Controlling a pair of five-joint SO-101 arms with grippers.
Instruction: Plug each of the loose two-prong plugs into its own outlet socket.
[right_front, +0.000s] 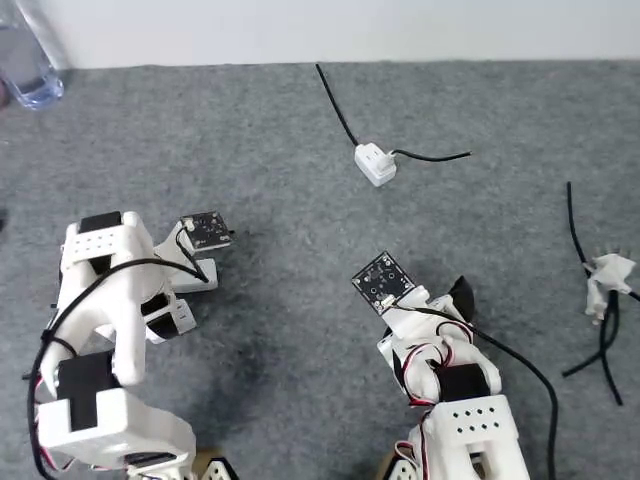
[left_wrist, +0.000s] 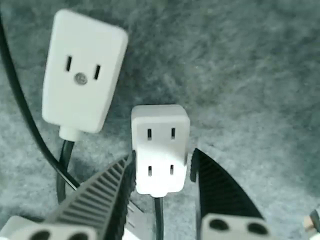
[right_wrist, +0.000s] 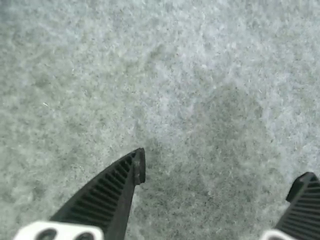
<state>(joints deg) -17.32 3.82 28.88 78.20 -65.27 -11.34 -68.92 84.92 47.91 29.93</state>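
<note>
**Two claws on grey felt**

Fuzzy grey felt (right_front: 280, 120) covers the table. My right claw (right_wrist: 222, 165) gapes wide above it. Beside a bigger rounded socket block (left_wrist: 82, 70), my left claw (left_wrist: 162, 157) straddles a small boxy white socket (left_wrist: 160, 135). A white pronged plug (right_front: 605, 275) lies near the right edge

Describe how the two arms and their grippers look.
Both arms are chunky white plastic shells around black motors, with black cables looping along them. Each wrist carries a small black circuit board. The left gripper and right gripper have black ribbed fingers tapering to points.
</note>
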